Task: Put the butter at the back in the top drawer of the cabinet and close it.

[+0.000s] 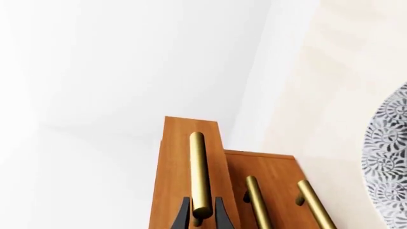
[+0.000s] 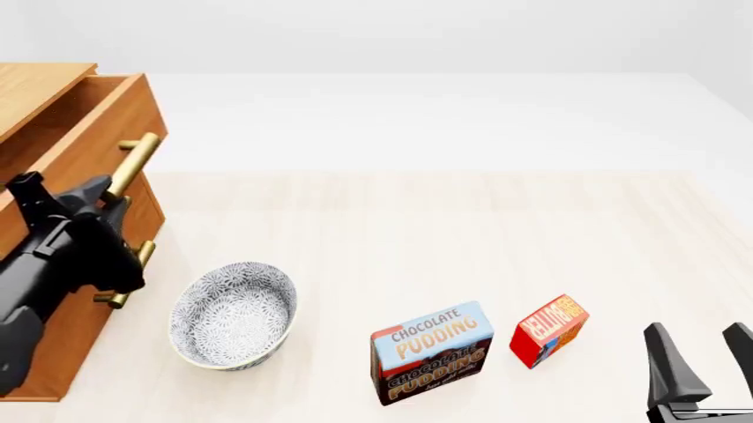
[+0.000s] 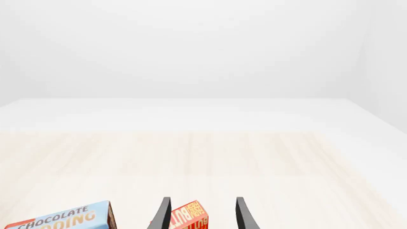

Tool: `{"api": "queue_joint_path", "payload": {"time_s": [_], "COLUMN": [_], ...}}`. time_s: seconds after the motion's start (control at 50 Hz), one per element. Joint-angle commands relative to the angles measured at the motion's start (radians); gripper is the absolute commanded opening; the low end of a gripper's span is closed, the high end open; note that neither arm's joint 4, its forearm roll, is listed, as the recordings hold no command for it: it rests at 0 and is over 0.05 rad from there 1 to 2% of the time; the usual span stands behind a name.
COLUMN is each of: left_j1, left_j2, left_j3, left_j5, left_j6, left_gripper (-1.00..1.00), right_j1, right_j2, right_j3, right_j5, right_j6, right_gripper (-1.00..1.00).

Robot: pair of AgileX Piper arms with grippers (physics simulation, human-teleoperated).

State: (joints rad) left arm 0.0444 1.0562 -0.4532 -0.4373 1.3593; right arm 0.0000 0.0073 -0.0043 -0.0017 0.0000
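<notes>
Left gripper (image 1: 202,215) fingers straddle top drawer's (image 2: 100,132) brass handle (image 1: 199,174); contact not clear, grip unconfirmed.
Cabinet (image 2: 53,339) at table's left edge, top drawer pulled out past the two lower fronts. Wide table, bare but for the bowl, between cabinet and boxes. Patterned bowl (image 2: 232,315) near cabinet's front corner. Chocolate Pudding box (image 2: 431,351) upright, just left of butter (image 2: 548,330). Butter: small red box, white lettering, tilted, near front edge. Right gripper (image 2: 704,359) spread apart, empty, just right of butter.
</notes>
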Motion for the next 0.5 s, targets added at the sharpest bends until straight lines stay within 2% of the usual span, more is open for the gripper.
{"api": "queue_joint_path", "payload": {"time_s": [0.02, 0.22, 0.5], "left_j1": [-0.03, -0.047, -0.068], "left_j2": [-0.046, -0.095, -0.074], "left_j3": [0.072, 0.102, 0.103], "left_j5": [0.027, 0.042, 0.02], "left_j6": [0.003, 0.012, 0.02], "left_gripper": [-1.0, -1.0, -1.0], "right_j1": [0.0, 0.0, 0.0], "right_j2": [0.0, 0.0, 0.0], "right_j3": [0.0, 0.0, 0.0], "right_j5": [0.0, 0.0, 0.0], "right_j6": [0.0, 0.0, 0.0], "right_gripper": [1.0, 1.0, 1.0]}}
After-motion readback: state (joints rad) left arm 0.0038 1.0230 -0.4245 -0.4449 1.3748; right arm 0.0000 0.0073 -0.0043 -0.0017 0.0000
